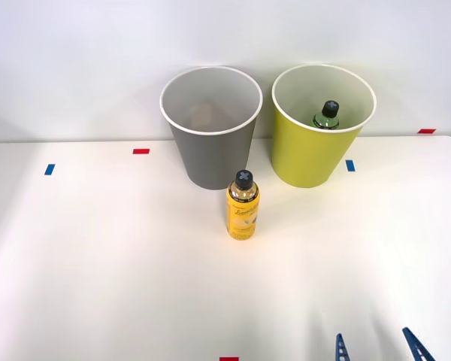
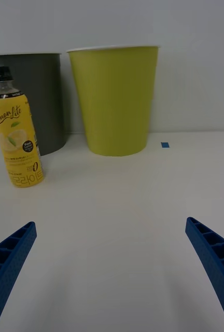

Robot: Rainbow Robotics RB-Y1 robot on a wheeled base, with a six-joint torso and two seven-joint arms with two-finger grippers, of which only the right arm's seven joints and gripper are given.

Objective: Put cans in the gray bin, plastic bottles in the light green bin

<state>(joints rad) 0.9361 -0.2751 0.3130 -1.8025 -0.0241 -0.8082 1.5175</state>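
A yellow-orange plastic bottle (image 1: 243, 205) (image 2: 16, 136) with a black cap stands upright on the white table, just in front of the gray bin (image 1: 211, 128) (image 2: 37, 101). To that bin's right stands the light green bin (image 1: 322, 125) (image 2: 116, 98), and a green bottle (image 1: 327, 115) with a black cap rests inside it. My right gripper (image 1: 376, 347) (image 2: 112, 270) is open near the table's front edge, well short of the yellow-orange bottle and to its right, with nothing between its blue fingers (image 2: 213, 259). A brownish thing lies in the gray bin; I cannot tell what it is.
Small red and blue tape marks dot the table (image 1: 98, 256): blue (image 1: 49, 169), red (image 1: 140, 151), blue (image 1: 349, 165), red (image 1: 426, 131), and red at the front edge (image 1: 228, 359). A plain wall rises right behind the bins.
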